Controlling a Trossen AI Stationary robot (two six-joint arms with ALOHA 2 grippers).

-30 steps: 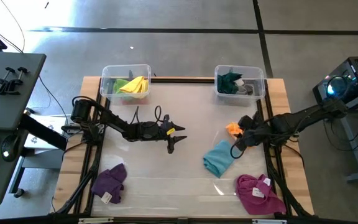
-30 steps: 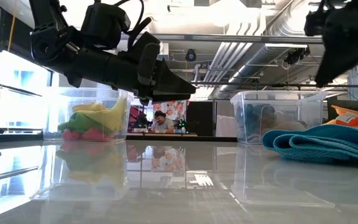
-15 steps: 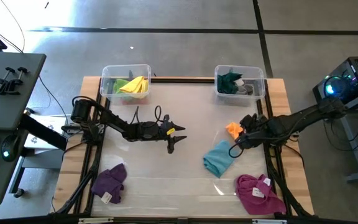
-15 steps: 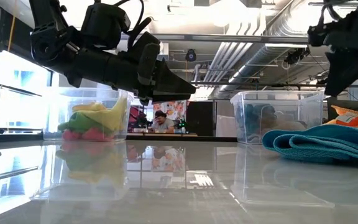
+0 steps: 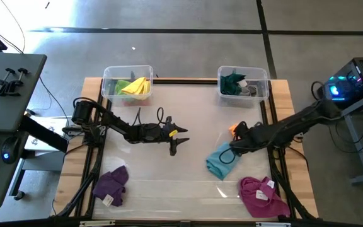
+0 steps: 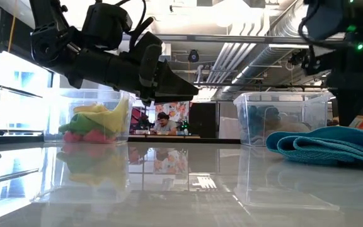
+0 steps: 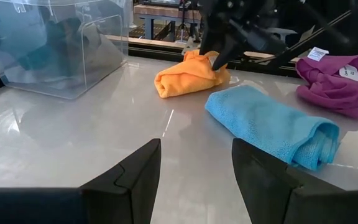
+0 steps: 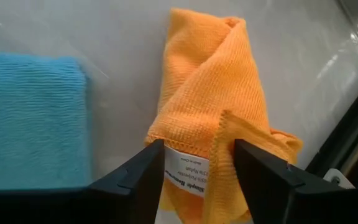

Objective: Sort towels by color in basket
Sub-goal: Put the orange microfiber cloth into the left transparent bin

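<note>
The right gripper (image 8: 196, 171) has come down over the orange towel (image 8: 210, 106), its fingers apart on both sides, not yet squeezing. That towel lies on the table (image 5: 188, 107), near the light blue towel (image 5: 220, 161). The left gripper (image 5: 176, 144), fingers apart, waits farther off.

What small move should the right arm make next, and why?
Probably close the right end effector on the orange towel. Its open fingers already straddle the towel's folded edge on the table, so a grip seems the natural step before lifting.
</note>
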